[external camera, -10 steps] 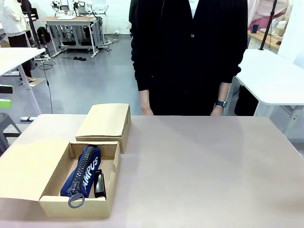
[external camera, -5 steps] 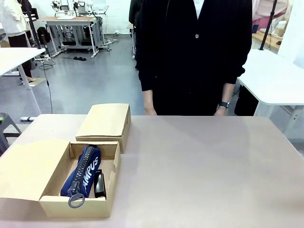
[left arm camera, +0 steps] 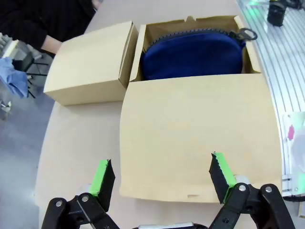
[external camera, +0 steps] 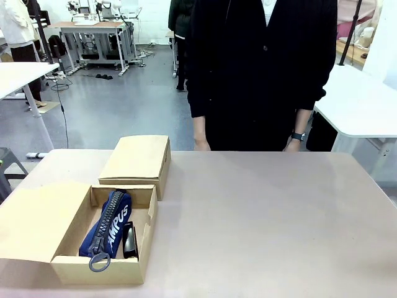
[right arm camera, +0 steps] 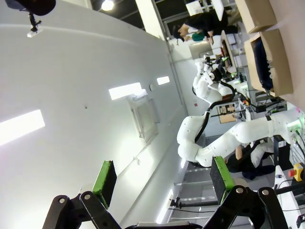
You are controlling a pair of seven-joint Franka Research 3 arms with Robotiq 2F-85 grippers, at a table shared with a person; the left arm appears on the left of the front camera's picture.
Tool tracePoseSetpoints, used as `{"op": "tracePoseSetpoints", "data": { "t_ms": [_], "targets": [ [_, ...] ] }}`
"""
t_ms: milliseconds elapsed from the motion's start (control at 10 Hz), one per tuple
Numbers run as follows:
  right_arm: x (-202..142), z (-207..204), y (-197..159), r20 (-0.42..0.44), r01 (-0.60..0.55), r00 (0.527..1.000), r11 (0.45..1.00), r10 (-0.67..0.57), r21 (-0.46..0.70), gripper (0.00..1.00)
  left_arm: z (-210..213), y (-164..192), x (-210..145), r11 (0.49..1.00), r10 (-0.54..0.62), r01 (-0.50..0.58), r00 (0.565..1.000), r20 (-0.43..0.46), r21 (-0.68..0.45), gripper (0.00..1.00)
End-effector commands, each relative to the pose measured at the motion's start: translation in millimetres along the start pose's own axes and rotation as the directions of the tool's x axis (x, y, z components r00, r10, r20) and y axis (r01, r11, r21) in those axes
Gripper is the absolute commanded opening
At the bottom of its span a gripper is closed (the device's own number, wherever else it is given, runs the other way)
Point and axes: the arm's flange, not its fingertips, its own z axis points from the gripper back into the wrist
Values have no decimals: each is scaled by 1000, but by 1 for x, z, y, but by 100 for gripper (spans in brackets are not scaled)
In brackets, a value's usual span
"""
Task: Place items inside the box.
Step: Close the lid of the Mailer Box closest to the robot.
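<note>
Box [external camera: 74, 233] sits open at the near left of the table in the front view, its wide flap laid flat to the side, and the blue pouch [external camera: 108, 223] lies inside it lengthwise with a small black thing [external camera: 129, 241] tucked alongside. A second, closed box [external camera: 138, 162] stands just behind it, touching or nearly so. A person [external camera: 263, 68] waits at the far edge, arms down.

Over to the left wrist view: the left gripper [left arm camera: 162, 179] hangs above the open flap, jaws spread wide, nothing between the green pads [left arm camera: 101, 174]. Straight ahead of the fingers lies the flap, then beyond it the box cavity with the pouch [left arm camera: 193, 55] filling most of it, its ring pull by the far corner. The pouch looks soft and light, likely to sag, so a pinch across its middle would suit better than the slim zip pull. The cardboard flap looks thin and bendy; take it by its free edge, nearest the fingers.

Right wrist view now: the right gripper [right arm camera: 162, 181] is tipped up toward wall and ceiling, jaws wide apart and empty, with both boxes far off at the upper corner.
</note>
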Motion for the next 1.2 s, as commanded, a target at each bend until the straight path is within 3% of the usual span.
{"op": "tracePoseSetpoints", "data": {
  "t_ms": [0,300,400,600,800,1100],
  "targets": [
    [-4,-1,6,-4,9,1000,1000,-9,6,100,-11,7,-27,999,37,-38,994,-107,-5,100],
    [-4,-1,6,-4,9,1000,1000,-9,6,100,-17,3,-67,998,55,-58,986,-155,-14,100],
    [-4,-1,6,-4,9,1000,1000,-9,6,100,-22,1,-79,997,69,-63,970,-232,33,100],
    [-4,-1,6,-4,9,1000,1000,-9,6,100,-32,0,-97,993,112,-117,953,-280,-1,100],
    [-4,-1,6,-4,9,1000,1000,-9,6,100,-44,-4,-106,988,134,-151,954,-267,-45,100],
    [-4,-1,6,-4,9,1000,1000,-9,6,100,-69,-5,-108,984,130,-148,976,-177,-95,100]
  ]
}}
